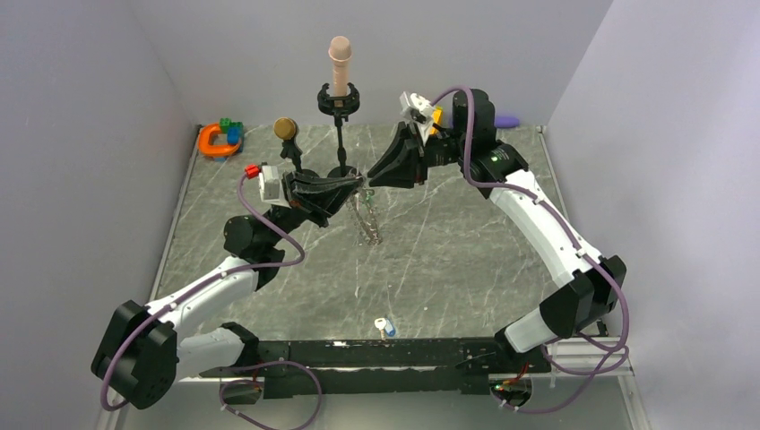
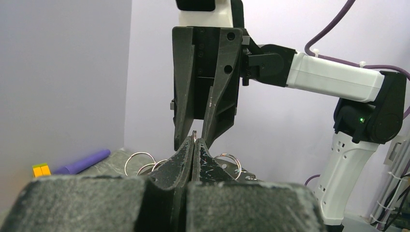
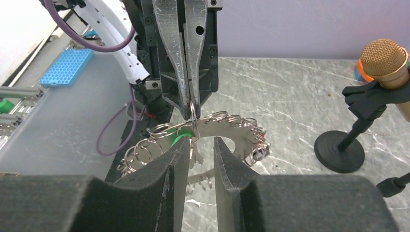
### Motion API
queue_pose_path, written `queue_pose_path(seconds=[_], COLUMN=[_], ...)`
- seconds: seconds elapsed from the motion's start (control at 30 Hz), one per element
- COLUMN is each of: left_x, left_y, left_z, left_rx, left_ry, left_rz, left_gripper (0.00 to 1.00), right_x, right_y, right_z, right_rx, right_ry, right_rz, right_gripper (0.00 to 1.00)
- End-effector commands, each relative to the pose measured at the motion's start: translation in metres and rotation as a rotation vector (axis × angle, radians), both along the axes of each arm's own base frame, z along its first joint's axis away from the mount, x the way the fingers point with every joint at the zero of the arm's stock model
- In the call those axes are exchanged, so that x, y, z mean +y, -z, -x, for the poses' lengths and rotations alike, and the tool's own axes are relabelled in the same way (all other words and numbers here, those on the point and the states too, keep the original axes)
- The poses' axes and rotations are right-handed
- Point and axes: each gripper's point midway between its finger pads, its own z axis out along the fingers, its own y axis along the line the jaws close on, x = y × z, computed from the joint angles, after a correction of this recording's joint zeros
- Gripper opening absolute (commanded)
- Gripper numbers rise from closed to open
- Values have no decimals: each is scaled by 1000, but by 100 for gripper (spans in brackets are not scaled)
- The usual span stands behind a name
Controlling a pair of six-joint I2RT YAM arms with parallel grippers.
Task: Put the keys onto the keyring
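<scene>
Left gripper point(image 3: 192, 107) is clamped shut on one small wire loop of the keyring point(image 3: 227, 126), which dangles below the pinch and trails toward the arm bases. Right gripper point(image 3: 201, 145) faces it tip to tip, jaws parted a slit with nothing visible between them. The green key point(image 3: 180, 137) sits just beside one fingertip, so the right arm looks nearer.

A table point(image 1: 448, 269) topped in dark grey stone with thin white veins sits boxed in on three sides by plain, pale walls: the left wall point(image 1: 81, 134), the back wall point(image 1: 260, 45) and the right wall point(image 1: 663, 134). The light is soft and even, giving the walls a faint lilac cast, and a pale strip point(image 1: 166, 251) edges the tabletop
</scene>
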Motion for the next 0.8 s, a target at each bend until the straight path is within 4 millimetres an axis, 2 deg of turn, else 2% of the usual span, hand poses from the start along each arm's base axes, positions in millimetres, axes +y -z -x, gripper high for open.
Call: queue_pose_path(seconds=[0.0,0.47,0.53,0.7,0.77], left_x=[10,8,8,8,9], left_y=[-38,-38,-39,-38,-38], left_z=[16,14,14,13,14], left_rx=[-109,-107,-106,-104,-103], left_ry=[12,19,18,15,15], left_rz=[82,81,81,82,82], left_gripper=[0,0,0,0,0], right_x=[1,9,10,11,10], right_y=[-21,-18,-18,-16,-16], right_z=[9,19,21,22,23], right_rx=[-26,1,3,2,-3], right_ry=[-41,-79,-87,-95,-96], right_rz=[-61,-61,-61,-59,-57], right_gripper=[29,29,23,2,0])
